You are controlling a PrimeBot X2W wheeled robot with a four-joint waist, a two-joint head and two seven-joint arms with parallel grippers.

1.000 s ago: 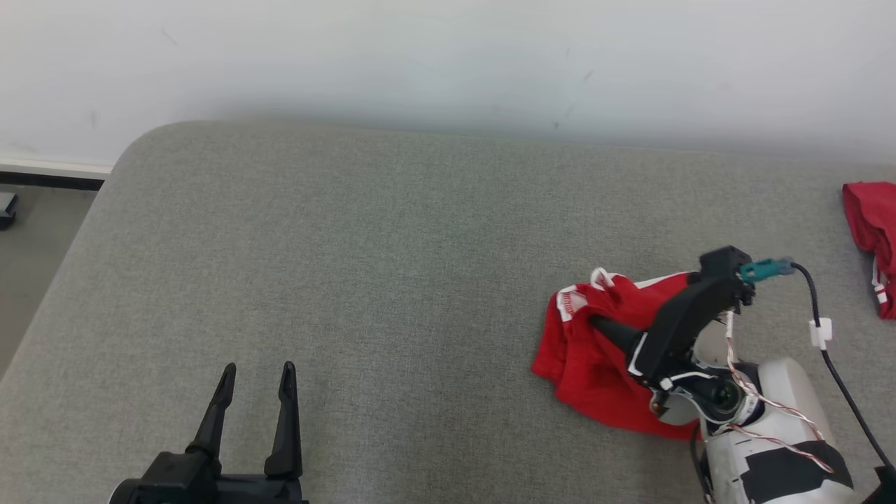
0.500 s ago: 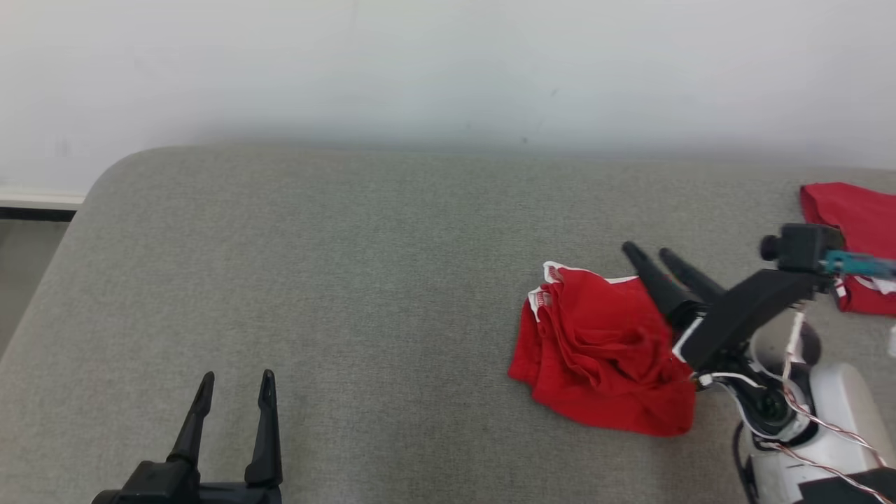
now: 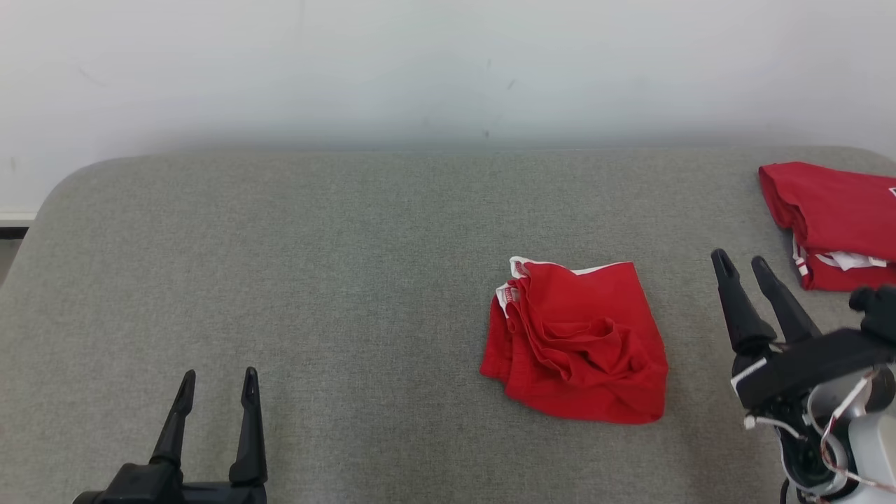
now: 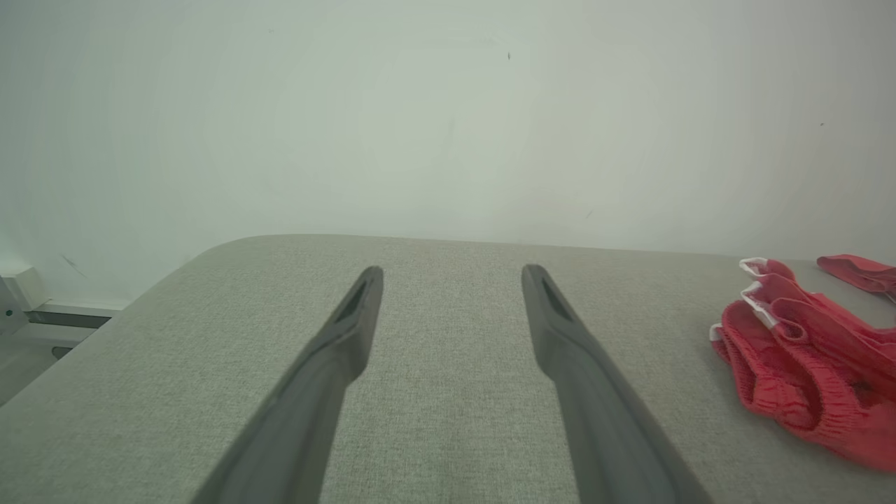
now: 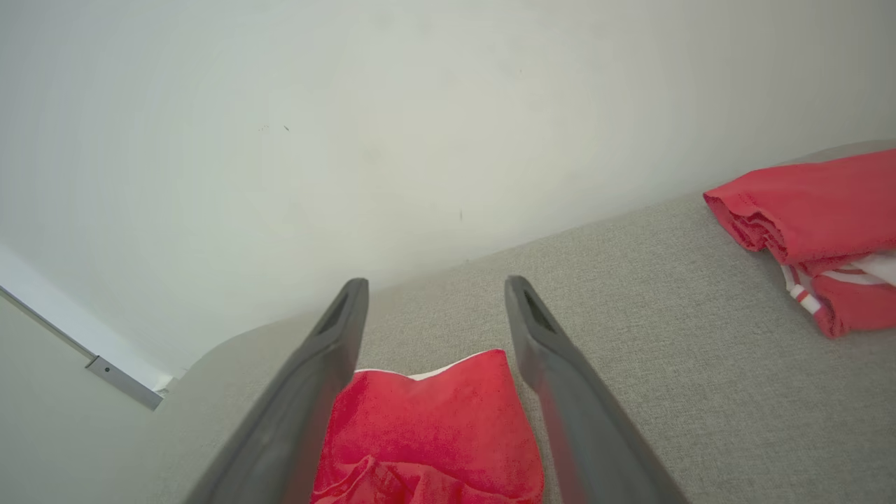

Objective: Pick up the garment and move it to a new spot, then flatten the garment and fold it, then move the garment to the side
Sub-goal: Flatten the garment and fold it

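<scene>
Red garment (image 3: pixel 575 343) crumpled on grey cushion (image 3: pixel 315 280), right of centre — touched by neither gripper. Near its right side, right gripper (image 3: pixel 740 260), fingers spread wide, holding nothing; well apart, left gripper (image 3: pixel 218 375), likewise spread, empty.

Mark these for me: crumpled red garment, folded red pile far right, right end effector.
crumpled red garment (image 3: pixel 581 343), head view, middle of the bunched cloth.
folded red pile (image 3: pixel 829 203), head view, top layer.
right end effector (image 3: pixel 740 260), head view, midway between its two fingertips.
</scene>
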